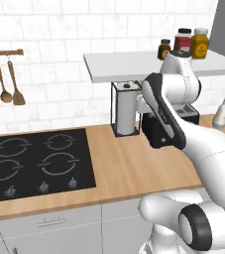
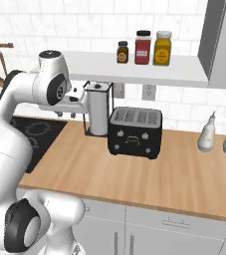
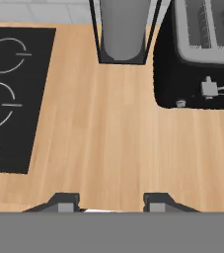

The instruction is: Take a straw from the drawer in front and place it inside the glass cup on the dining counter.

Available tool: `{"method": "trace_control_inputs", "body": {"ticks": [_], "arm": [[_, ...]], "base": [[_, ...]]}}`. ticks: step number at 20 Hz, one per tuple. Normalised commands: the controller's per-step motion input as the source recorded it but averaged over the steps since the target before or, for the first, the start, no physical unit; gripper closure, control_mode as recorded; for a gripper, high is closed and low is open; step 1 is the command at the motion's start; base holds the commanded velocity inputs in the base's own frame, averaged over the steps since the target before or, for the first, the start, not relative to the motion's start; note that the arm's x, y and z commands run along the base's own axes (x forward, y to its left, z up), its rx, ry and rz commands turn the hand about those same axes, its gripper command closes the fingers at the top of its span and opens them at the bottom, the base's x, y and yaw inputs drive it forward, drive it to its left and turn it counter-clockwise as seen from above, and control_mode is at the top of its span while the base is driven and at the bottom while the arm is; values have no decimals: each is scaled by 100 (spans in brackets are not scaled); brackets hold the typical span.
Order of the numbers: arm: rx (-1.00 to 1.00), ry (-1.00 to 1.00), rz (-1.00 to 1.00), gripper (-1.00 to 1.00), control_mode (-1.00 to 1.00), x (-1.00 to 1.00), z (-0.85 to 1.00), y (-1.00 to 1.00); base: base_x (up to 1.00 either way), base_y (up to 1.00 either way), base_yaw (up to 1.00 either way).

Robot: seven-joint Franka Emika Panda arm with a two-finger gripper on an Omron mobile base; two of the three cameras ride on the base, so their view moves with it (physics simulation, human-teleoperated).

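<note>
Far left, the black stovetop (image 3: 10, 94) is seen set into the wood counter (image 3: 103, 143), with spoons and a spatula (image 1: 5, 89) hung on the wall rail above it. Moving right, the paper towel holder (image 2: 98, 112) is passed, then the black toaster (image 2: 134, 132), its slots empty as far as can be made out, and last the two pale bottles (image 2: 219, 134) at the far right, under a shelf where three spice jars (image 2: 143, 47) are lined up.

The gripper (image 3: 111, 205) is held high over bare wood between stovetop and toaster, pointed down. Its two fingertips (image 3: 64, 202) are spread well apart, and nothing is gripped between them.

Now the relation that matters — the drawer (image 1: 52, 223) is judged to lie below the counter's front edge, under the hand and towards the base; a pale grey front with a slim bar handle can be made out there, closed. The handle's long axis is run level along the counter edge, so the hand would have to be brought down and forward of the worktop. Whether the straw is inside cannot be told while the drawer is closed — the task is judged barely begun.
</note>
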Motion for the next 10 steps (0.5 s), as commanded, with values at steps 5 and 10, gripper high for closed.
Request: {"method": "trace_control_inputs", "body": {"ticks": [5,10], "arm": [[0,0,0,-100,100,0,0,0],[0,0,0,-100,100,0,0,0]], "base": [[-13,4,0],[-96,1,0]]}}
